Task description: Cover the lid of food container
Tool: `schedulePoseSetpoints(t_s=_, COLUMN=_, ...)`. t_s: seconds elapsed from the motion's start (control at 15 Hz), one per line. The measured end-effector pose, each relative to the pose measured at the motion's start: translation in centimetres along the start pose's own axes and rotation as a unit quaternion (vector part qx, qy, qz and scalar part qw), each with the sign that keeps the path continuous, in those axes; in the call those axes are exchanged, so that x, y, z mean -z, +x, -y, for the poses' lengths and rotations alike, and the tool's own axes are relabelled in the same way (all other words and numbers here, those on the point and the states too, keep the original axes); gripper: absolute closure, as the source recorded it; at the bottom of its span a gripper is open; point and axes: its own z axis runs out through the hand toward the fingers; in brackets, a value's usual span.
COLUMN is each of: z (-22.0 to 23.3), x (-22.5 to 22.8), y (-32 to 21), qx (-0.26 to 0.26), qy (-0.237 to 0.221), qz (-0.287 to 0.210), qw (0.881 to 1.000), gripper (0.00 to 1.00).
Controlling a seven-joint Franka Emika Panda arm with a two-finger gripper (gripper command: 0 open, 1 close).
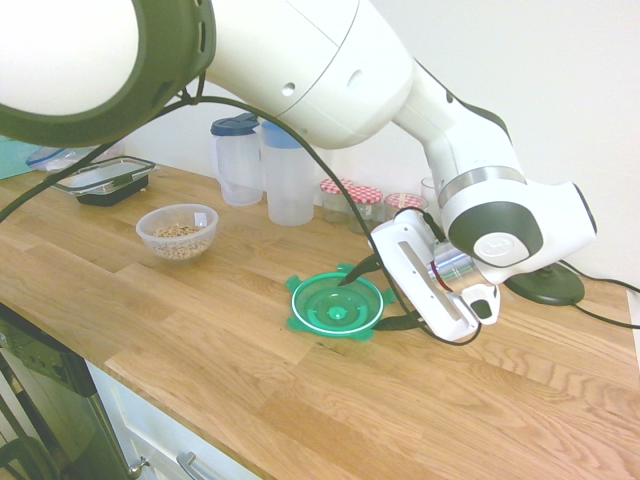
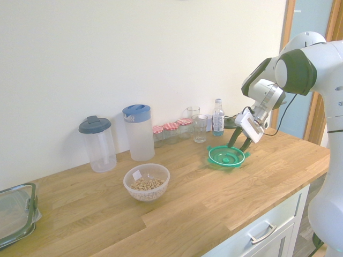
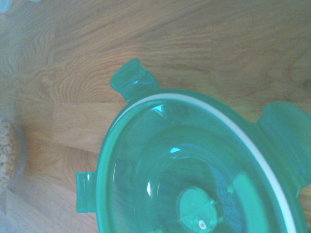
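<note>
The jaws [image 1: 385, 293] stood open astride the lid [image 1: 337, 303]'s rim; the food container [image 1: 177, 232] sat well apart on the table [image 1: 300, 400].

Wrist view blurred; lid [image 3: 194, 165] cut off at edge; food container [image 3: 8, 150] barely visible.

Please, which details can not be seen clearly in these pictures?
- Pincer grip on the lid: contact unclear in both exterior views.
- Lid, wrist view: cut off by the edges.
- Food container, wrist view: a blurred sliver.
- Jars: contents too small.
</note>
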Motion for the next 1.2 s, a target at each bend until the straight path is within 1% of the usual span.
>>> schedulePoseSetpoints(t_s=0.67, z=0.2, x=-2.0, y=0.4, qx=0.009, qy=-0.003, qz=0.020, qw=1.000, gripper=1.00)
schedulePoseSetpoints(t_s=1.0, z=-0.3, x=-2.4, y=0.7, qx=0.018, qy=-0.009, qz=0.018, qw=1.000, gripper=1.00)
schedulePoseSetpoints(t_s=1.07, z=-0.4, x=-2.5, y=0.7, qx=0.018, qy=-0.012, qz=0.019, qw=1.000, gripper=1.00)
schedulePoseSetpoints(t_s=1.2, z=-0.7, x=-2.5, y=0.6, qx=0.018, qy=-0.032, qz=0.022, qw=0.999, gripper=1.00)
